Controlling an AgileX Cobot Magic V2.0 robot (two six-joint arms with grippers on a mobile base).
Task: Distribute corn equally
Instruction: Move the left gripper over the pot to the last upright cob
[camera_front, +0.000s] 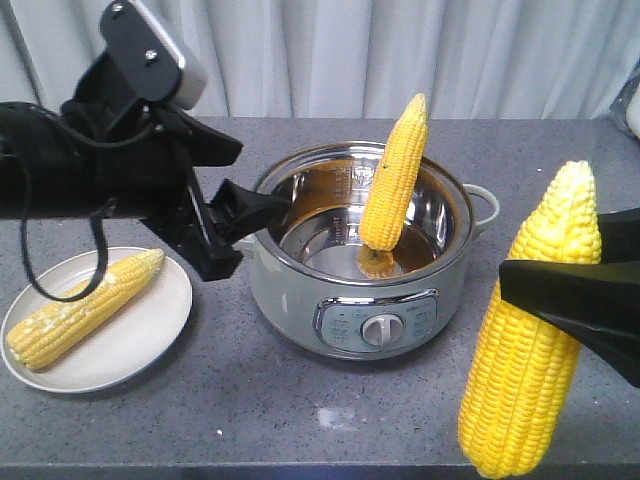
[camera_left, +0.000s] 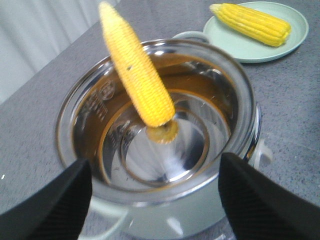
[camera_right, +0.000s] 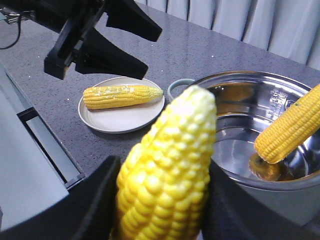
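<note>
Nearest you, your right gripper (camera_right: 164, 210) is clamping a fat bright-yellow corn cob (camera_front: 530, 330), carrying it upright with the tip up at the front right. That arm is busy.

Further back on the left, a round white plate (camera_front: 150, 330) is carrying one pale-yellow cob (camera_front: 85, 308) lying flat. Just beyond it, your left gripper (camera_left: 157, 205) is hovering with its jaws wide apart and nothing between them, right beside the left rim of the pale grey-green electric pot with the steel liner (camera_front: 290, 310).

Here's what matters. Inside that pot an orange-yellow cob (camera_front: 395, 175) is standing on its butt end, its long axis leaning steeply with the tip poking up over the far rim. It's lying straight ahead of the left jaws, so I'm judging the left arm the one to take it, closing across the cob, not along it.

Farthest off, past the pot, a pale green plate (camera_left: 235, 47) is holding a fourth cob (camera_left: 252, 22).
</note>
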